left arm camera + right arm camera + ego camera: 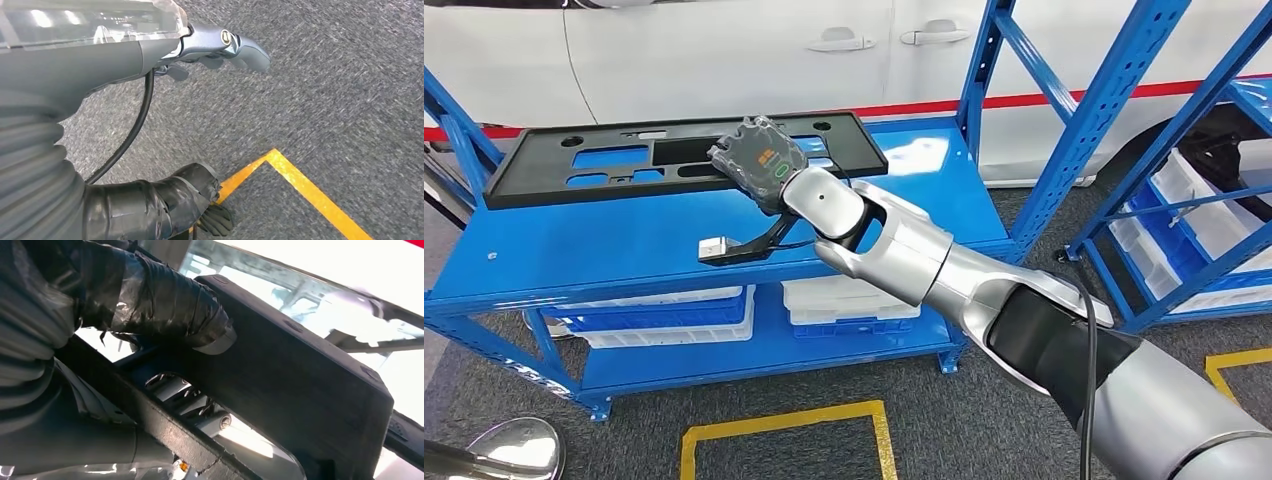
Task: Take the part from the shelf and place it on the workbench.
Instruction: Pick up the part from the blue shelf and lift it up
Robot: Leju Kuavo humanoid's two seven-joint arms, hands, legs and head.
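Black and flat, the part (574, 165) lay along the back of the blue shelf (604, 250), a long plastic panel with several cut-out windows through which the blue surface showed. It sat lengthwise on the top level, close to the white car body (724, 50) behind the rack; that flat, stretched-out lie probably made an edge grip through one of the windows the easiest way to take it. The right hand (759, 160) was on the panel's right-hand half, the silver right arm (904, 260) reaching up and across from the lower right of the head view, elbow low, wrist bent forward so that the hand's back faced the camera. In the right wrist view the thumb (170, 305), wrapped in black tape, pressed on the top face of the panel (300, 375) while the silver-grey fingers (200, 410) showed through a window from beneath, so the hand appeared to hold the part pinched between thumb and fingers. Whether the panel had left the shelf could not be told; in the head view it looked level and resting. A small black bracket with a grey end (734, 248) hung from the right hand near the shelf's front edge, just below the wrist. The left hand (220, 45) hung down beside the body over grey carpet with a yellow floor line (300, 185); its fingers were loosely curled and held nothing. Lifting clear and carrying to the workbench was judged not yet done.
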